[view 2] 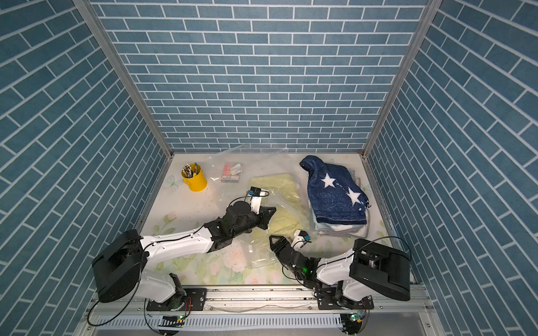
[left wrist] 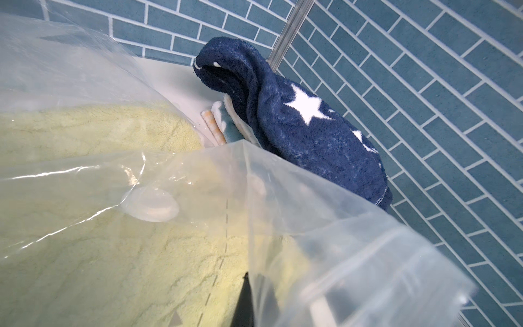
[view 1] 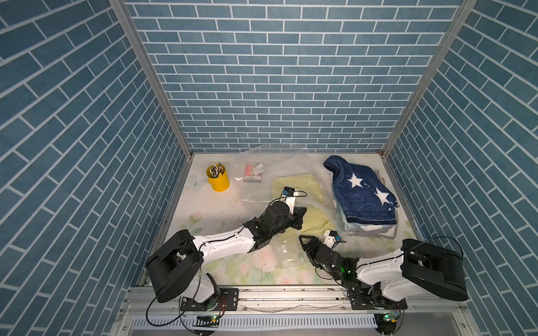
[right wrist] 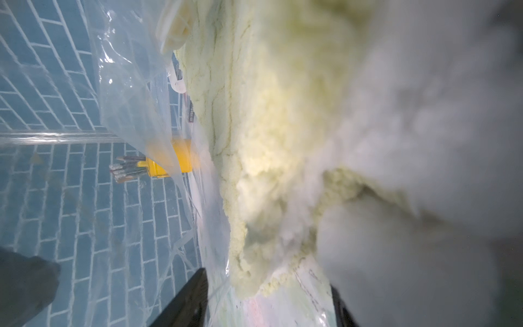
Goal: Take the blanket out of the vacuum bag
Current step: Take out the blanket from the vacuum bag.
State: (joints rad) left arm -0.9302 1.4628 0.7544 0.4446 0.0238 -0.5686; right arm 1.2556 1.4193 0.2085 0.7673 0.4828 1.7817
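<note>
pinching the bag point(view 1: 262, 186) on the desk point(view 1: 209, 209), the left tool point(view 1: 302, 213) is clenched on its film; the right tool point(view 1: 302, 240) gapes, released, beside the yellow blanket point(view 1: 294, 183), which lies inside the bag.

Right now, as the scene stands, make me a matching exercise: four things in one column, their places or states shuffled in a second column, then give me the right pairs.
Column one:
1. pen cup
2. navy star blanket
3. pale yellow blanket
4. left gripper

Column two:
A. inside the vacuum bag, seen through its clear plastic
B. shut on the bag's film
C. on top of a folded stack by the right wall
D. upright near the far left corner

Pairs: 1-D, 2-C, 3-A, 4-B
</note>
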